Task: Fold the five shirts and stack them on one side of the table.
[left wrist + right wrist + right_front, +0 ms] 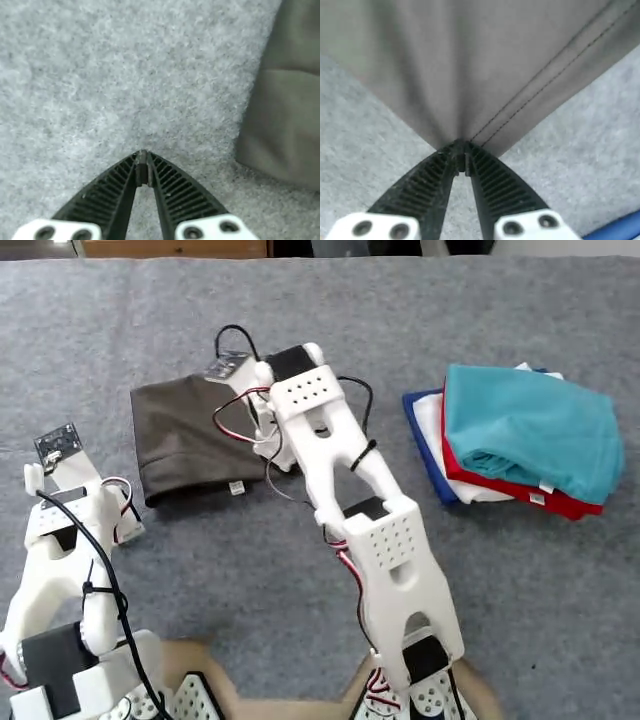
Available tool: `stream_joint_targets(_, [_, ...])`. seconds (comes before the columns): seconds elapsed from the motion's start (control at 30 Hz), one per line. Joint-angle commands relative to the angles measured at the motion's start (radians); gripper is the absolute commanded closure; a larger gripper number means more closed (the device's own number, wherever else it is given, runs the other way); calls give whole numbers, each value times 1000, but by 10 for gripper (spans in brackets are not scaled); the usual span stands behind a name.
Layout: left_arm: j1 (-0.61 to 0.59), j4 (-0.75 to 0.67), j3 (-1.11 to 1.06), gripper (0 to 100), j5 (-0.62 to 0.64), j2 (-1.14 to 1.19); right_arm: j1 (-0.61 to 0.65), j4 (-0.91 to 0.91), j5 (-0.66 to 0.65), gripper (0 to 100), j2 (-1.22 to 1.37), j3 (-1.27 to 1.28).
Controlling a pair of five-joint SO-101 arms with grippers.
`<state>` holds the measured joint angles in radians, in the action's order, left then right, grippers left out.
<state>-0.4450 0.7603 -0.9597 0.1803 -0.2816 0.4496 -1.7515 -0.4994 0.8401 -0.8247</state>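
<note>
A dark brown shirt (185,440) lies folded on the left half of the grey mat. My right gripper (461,157) is shut on its edge, and the cloth (470,70) rises away from the fingertips in a pulled fold. From above, that gripper (262,428) is at the shirt's right side. My left gripper (143,167) is shut on nothing, low over bare mat to the left of the brown shirt (287,115). A stack of folded shirts sits at the right: teal (530,430) on top, then red (500,485), white (432,425) and blue (420,435).
The grey mat (250,570) covers the whole table. Loose cables (235,420) hang from the right arm over the brown shirt's right edge. The left arm (65,530) stands near the table's left edge.
</note>
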Motion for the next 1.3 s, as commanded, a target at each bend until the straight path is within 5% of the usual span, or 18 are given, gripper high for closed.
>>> stream_joint_targets(0.0, [7, -12, 7, 971, 2, -32, -21, -6, -6, 984, -74, -67])
stream_joint_targets(0.13, [-2, 34, 94, 971, -17, -49, -25, 14, -11, 984, -108, -263])
stream_joint_targets(0.27, [-7, 206, 344, 971, -110, -164, -52, 3, -8, 984, -99, -406])
stream_joint_targets(0.4, [21, 226, 607, 971, -155, -219, -52, -11, -3, 984, -97, -435])
stream_joint_targets(0.63, [163, 103, 802, 971, -153, 195, -38, -9, 14, 984, -65, -314])
stream_joint_targets(1.0, [136, -66, 1167, 972, -176, 910, -75, 69, 86, 984, 170, -200])
stream_joint_targets(1.27, [159, 77, 1250, 973, -350, 848, -144, -15, 81, 985, 176, -406])
